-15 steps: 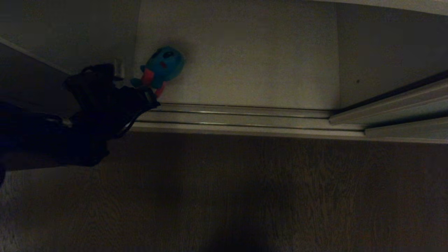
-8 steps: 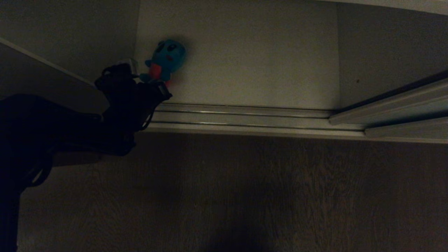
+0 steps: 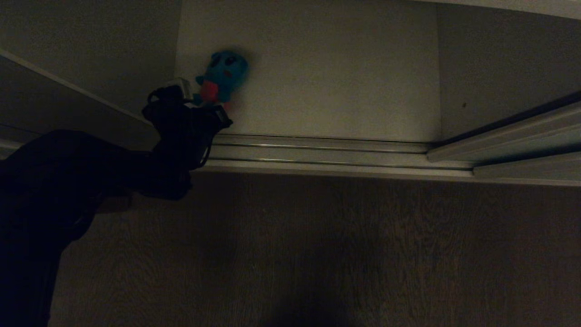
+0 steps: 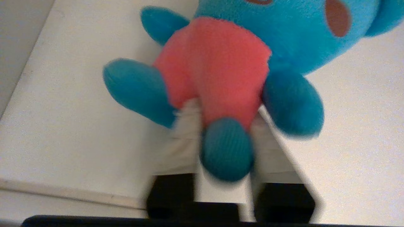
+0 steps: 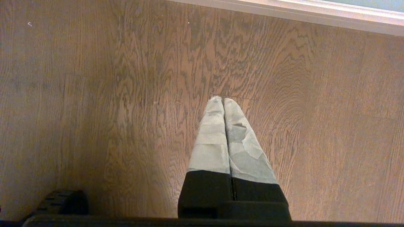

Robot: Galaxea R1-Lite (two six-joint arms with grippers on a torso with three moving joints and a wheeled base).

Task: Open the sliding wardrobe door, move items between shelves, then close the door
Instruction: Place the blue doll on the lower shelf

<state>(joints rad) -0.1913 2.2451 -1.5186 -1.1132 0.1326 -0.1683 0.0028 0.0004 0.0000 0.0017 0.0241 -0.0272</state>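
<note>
- My left hand (image 4: 225,148), fingers parting, straddles the small blue plush toy's (image 4: 240,60) leg on the white shelf board (image 4: 69,119) beneath.
- I'd open fully, then withdraw straight.

Left gripper (image 3: 202,102) reaches forward, fingers (image 4: 186,138) parted; right gripper (image 5: 223,104) fingers pressed together

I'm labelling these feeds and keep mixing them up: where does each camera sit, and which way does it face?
Head view: from the head, down at the shelf, door track and floor; left arm shows.
Left wrist view: behind the left gripper, facing the blue plush toy; its fingers flank the toy's foot.
Right wrist view: behind the right gripper, facing the wooden floor.
Head and left wrist views share the toy and shelf.
</note>
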